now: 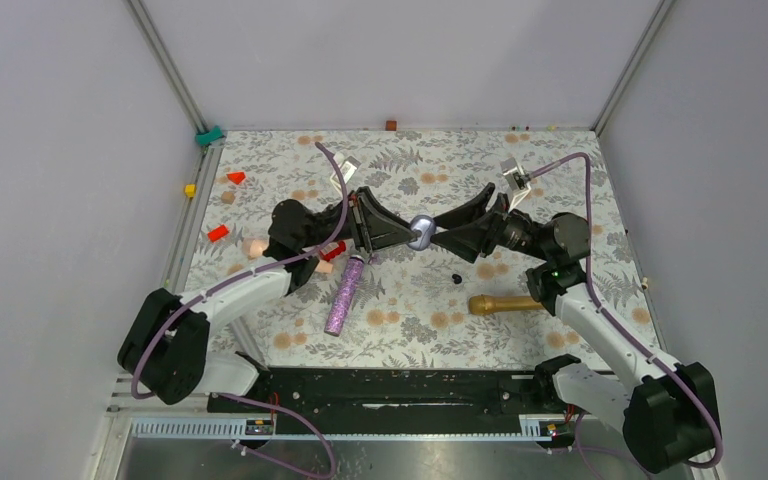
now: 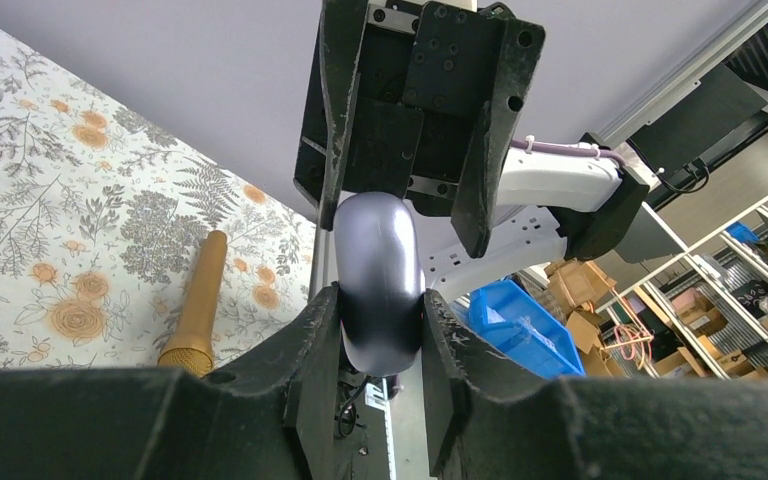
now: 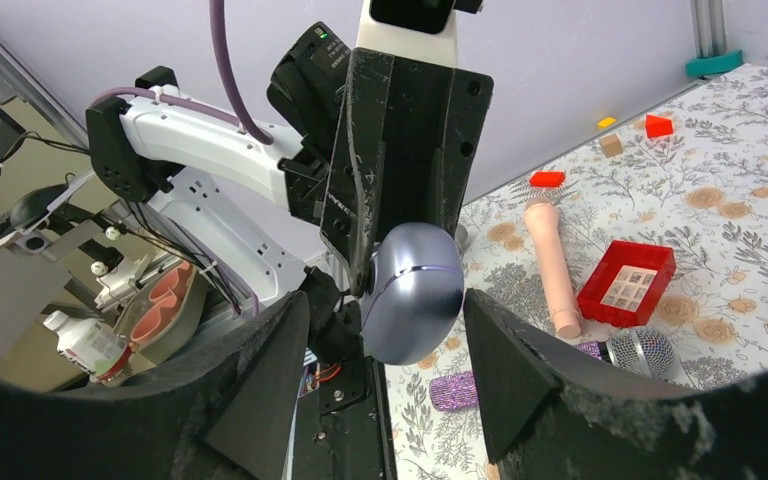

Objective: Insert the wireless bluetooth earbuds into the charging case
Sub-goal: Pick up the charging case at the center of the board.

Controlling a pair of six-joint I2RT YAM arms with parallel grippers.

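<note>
Charging case (image 3: 415, 290) between parted jaws of right hand (image 3: 385, 300)

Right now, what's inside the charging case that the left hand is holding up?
Nothing inside shows. The charging case, clamped in the left hand, looks closed along its seam, so whether any earbuds sit in it is hidden.

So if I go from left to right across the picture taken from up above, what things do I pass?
Small yellow block → small red block → purple glittery microphone → shiny silver-lilac rounded charging case → small black rounded thing → gold microphone.
</note>
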